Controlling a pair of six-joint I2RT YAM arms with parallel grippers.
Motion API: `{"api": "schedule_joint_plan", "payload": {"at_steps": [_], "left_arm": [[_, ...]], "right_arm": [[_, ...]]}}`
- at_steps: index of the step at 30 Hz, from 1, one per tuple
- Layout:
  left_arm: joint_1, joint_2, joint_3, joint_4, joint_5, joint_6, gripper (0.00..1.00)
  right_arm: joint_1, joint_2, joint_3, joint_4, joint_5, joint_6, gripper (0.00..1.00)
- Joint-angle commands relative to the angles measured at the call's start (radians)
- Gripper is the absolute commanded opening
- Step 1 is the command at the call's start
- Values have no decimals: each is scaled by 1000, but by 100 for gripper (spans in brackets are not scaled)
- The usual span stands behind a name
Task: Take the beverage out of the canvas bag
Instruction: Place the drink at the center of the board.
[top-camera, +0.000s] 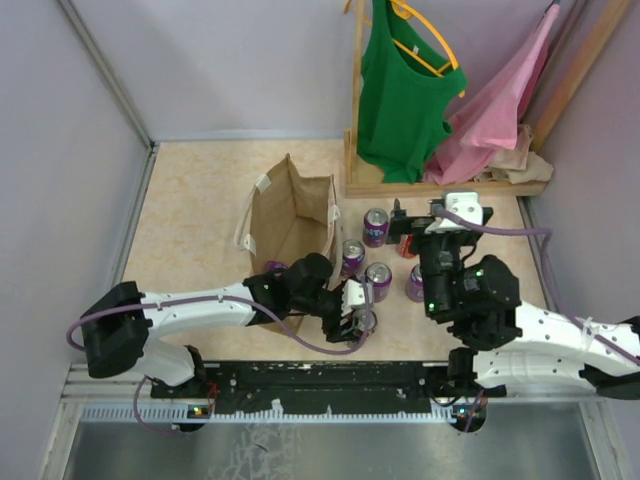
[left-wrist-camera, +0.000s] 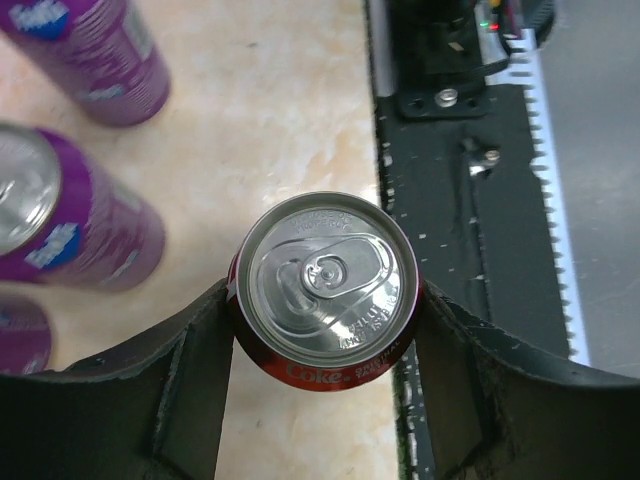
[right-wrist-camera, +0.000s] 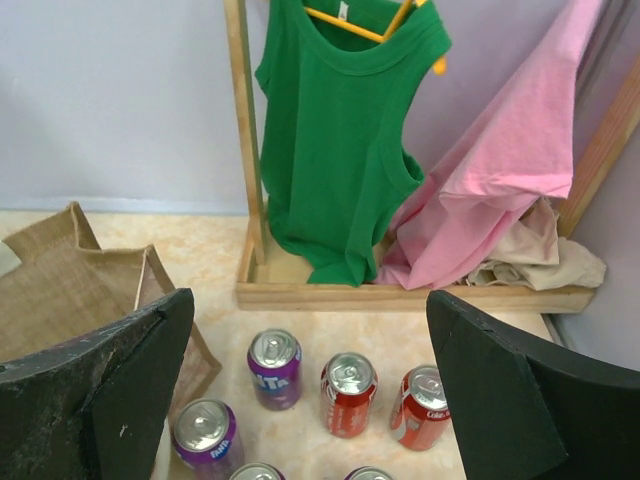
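**Figure. Beverage outside the bag, in the left hand.** The Coke can (left-wrist-camera: 325, 285) sits between the fingers of the left gripper (left-wrist-camera: 325, 305), which press against its wall on both sides. The jaws are set about a can's width apart. The can is out of the canvas bag (top-camera: 275, 215), near the table's front edge just beside the black rail (left-wrist-camera: 470, 230). The bag stands close beside it, to the left. You cannot tell from these views whether the can's base rests on the table or hangs just above it.

**Handling.** Treat the can as a stiff, thin-walled cylinder. Its tab is unbroken, so it is probably full and fairly heavy for its size. The painted wall is smooth and likely slippery, and it will dent under a hard squeeze. Take it across the middle of the body, as here, not by the rim. Keep it upright.

**Right hand.** The right gripper (right-wrist-camera: 310, 295) is spread wide and holds nothing. It looks over the cans already out, four purple cans (right-wrist-camera: 275, 368) and two red cans (right-wrist-camera: 348, 392), towards a green top (right-wrist-camera: 340, 130) on a wooden rack (right-wrist-camera: 245, 150).

**Legible writing.** "Coke" reads in white on the red wall under the held can's rim. The stamped lettering on its lid is too fine to read. The purple cans carry a white word on a blue patch, "Fanta".
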Motion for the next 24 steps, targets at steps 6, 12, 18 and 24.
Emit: {"api": "schedule_joint_plan", "payload": {"at_steps": [6, 12, 18, 24], "left_arm": [[120, -6, -106, 309, -24, -69, 0], [142, 63, -88, 272, -22, -40, 3], [142, 97, -94, 236, 1, -41, 8], [142, 98, -102, 190, -22, -61, 64]], "right_arm": [[5, 4, 14, 94, 10, -25, 99], [5, -10, 24, 27, 16, 20, 99], [5, -1, 24, 25, 18, 18, 99], [5, 7, 26, 8, 23, 18, 99]]}}
